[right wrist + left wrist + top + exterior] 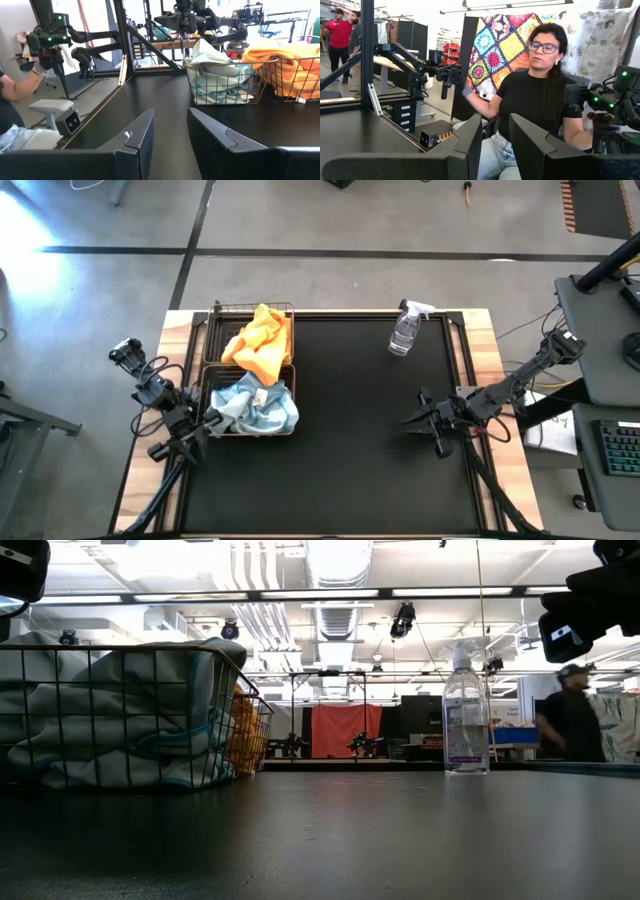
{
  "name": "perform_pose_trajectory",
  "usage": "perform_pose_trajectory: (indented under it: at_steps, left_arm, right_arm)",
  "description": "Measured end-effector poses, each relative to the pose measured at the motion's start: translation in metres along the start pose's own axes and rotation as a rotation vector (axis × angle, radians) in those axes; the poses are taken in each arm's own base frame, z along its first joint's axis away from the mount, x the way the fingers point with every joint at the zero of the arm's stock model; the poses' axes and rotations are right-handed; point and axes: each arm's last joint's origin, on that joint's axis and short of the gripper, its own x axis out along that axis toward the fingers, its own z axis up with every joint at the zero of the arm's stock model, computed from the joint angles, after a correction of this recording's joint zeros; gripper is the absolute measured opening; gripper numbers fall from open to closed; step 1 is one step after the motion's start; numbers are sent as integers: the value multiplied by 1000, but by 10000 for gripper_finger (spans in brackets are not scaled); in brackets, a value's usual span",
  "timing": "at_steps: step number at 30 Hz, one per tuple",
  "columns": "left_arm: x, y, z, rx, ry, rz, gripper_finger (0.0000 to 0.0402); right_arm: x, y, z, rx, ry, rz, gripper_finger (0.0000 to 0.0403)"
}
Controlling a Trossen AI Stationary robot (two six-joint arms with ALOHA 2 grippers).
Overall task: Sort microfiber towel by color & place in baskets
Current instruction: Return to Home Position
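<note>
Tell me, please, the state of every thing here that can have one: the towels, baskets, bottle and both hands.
orange towels: heaped in the back basket, rising above its rim.
blue towels: heaped in the front basket.
Both baskets: upright, one behind the other.
spray bottle: upright, standing apart from the baskets.
left hand: open, empty.
right hand: open, empty, facing the baskets.

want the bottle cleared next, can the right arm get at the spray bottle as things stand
Probably yes: the right gripper is open over bare mat, the spray bottle stands upright and alone, and nothing lies between them.
</note>
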Motion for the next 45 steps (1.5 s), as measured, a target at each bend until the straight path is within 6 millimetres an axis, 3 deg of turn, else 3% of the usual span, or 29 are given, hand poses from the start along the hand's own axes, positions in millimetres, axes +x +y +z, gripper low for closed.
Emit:
perform_pose_trajectory:
  at_steps: [20, 33, 45]
  left_arm:
    - [0, 0, 0, 0, 0, 0, 84]
    - [0, 1, -3, -151, 32, 9, 84]
    - [-1, 1, 9, -106, -58, 99, 84]
  right_arm:
    - [0, 0, 0, 0, 1, 0, 112]
    - [0, 0, 0, 0, 1, 0, 112]
    - [0, 0, 0, 0, 1, 0, 111]
